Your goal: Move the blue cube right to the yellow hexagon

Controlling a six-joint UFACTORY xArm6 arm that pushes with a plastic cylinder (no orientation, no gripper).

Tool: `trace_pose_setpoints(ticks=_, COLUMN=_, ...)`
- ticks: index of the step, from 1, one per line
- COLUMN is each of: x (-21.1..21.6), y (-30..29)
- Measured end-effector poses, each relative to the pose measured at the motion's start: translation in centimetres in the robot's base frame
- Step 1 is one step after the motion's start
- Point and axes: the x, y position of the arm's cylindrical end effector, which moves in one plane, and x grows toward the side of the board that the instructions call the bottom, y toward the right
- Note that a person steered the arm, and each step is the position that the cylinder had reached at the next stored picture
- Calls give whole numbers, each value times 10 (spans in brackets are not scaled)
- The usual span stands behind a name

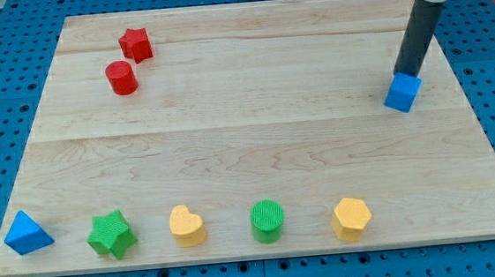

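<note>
The blue cube [402, 93] sits on the wooden board [248, 147] at the view's right, about mid-height. My tip [408, 72] stands right at the cube's upper edge, touching or nearly touching it. The yellow hexagon [351, 218] lies near the board's bottom edge, below and to the left of the cube.
Along the bottom edge, from the left: a blue triangle [27, 233], a green star [112, 234], a yellow heart [186, 225] and a green cylinder [267, 220]. A red star [136, 45] and a red cylinder [121, 78] sit at the top left.
</note>
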Motion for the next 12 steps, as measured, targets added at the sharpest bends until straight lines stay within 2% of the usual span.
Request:
trace_pose_setpoints(ticks=3, x=85, y=-4)
trace_pose_setpoints(ticks=6, x=83, y=-85)
trace_pose_setpoints(ticks=7, x=99, y=-98)
trace_pose_setpoints(ticks=10, x=153, y=-89)
trace_pose_setpoints(ticks=12, x=163, y=-58)
